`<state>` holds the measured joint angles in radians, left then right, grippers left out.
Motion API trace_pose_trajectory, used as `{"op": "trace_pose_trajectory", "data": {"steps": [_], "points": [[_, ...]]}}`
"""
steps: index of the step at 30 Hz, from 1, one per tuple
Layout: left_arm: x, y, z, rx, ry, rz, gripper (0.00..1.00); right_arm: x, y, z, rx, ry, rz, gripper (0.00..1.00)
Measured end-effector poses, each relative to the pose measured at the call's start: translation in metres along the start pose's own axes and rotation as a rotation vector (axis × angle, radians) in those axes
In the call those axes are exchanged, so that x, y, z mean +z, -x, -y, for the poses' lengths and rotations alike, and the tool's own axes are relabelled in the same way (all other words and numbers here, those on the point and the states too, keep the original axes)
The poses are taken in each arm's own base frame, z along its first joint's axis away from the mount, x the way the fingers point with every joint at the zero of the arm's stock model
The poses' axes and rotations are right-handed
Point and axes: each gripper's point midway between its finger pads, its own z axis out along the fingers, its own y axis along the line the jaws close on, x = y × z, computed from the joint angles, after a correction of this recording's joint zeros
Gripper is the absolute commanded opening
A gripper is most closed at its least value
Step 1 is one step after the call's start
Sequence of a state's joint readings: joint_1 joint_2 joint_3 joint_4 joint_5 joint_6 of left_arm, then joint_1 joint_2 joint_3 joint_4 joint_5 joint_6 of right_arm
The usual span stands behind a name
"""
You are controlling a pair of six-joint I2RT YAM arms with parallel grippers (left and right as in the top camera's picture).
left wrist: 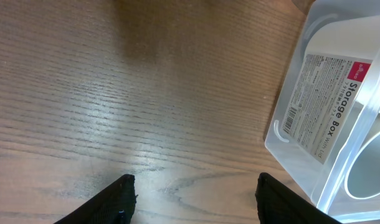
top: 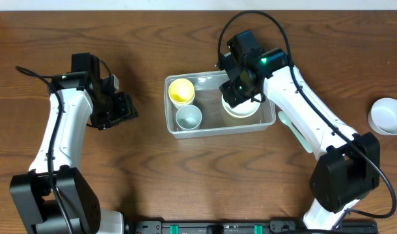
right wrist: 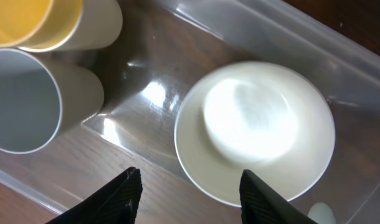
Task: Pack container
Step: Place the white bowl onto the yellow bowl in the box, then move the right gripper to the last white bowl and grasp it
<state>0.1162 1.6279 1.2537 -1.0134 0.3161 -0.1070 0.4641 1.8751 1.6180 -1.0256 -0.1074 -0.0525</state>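
Observation:
The clear plastic container [top: 171, 123] sits mid-table. Inside it stand a yellow cup [top: 181, 91], a pale blue cup [top: 188, 117] and a cream bowl [top: 241, 110]. My right gripper [top: 239, 91] hovers over the bowl, open and empty; the right wrist view shows the bowl [right wrist: 255, 130] in the container [right wrist: 289, 37], with the yellow cup [right wrist: 28, 22] and blue cup [right wrist: 19, 99] beside it and the jaws [right wrist: 190, 186] apart. My left gripper [top: 123, 107] is open and empty, left of the container; the left wrist view shows the jaws [left wrist: 196, 193] over bare wood and the container's labelled wall [left wrist: 327, 106].
A white bowl [top: 388, 116] sits at the table's right edge. A pale green spoon [top: 294, 130] lies on the table right of the container, partly under my right arm.

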Motion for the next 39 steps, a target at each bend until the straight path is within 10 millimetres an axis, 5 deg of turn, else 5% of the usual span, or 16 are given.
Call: {"op": "trace_pose_trajectory", "data": {"steps": [6,9,11,14,18,20,24,29,39], "points": [[0.0,0.0,0.0,0.0,0.0,0.0,0.63,-0.004,-0.001,0.015,0.059,-0.062,-0.002,0.6],[0.0,0.0,0.0,0.0,0.0,0.0,0.63,-0.028,0.001,0.051,0.188,-0.163,0.043,0.69],[0.0,0.0,0.0,0.0,0.0,0.0,0.63,-0.058,0.003,0.084,0.3,-0.226,0.116,0.77],[0.0,0.0,0.0,0.0,0.0,0.0,0.63,-0.13,-0.01,0.153,0.523,-0.341,0.276,0.8],[0.0,0.0,0.0,0.0,0.0,0.0,0.63,-0.207,-0.074,0.231,0.815,-0.482,0.378,0.85],[0.0,0.0,0.0,0.0,0.0,0.0,0.63,-0.219,-0.107,0.256,0.923,-0.531,0.359,0.85],[0.0,0.0,0.0,0.0,0.0,0.0,0.63,-0.207,-0.167,0.303,1.118,-0.573,0.259,0.84],[0.0,0.0,0.0,0.0,0.0,0.0,0.63,-0.159,-0.216,0.341,1.255,-0.525,0.102,0.84],[0.0,-0.002,0.0,-0.002,0.001,-0.008,0.63,-0.054,-0.246,0.368,1.283,-0.367,-0.109,0.82]]}}
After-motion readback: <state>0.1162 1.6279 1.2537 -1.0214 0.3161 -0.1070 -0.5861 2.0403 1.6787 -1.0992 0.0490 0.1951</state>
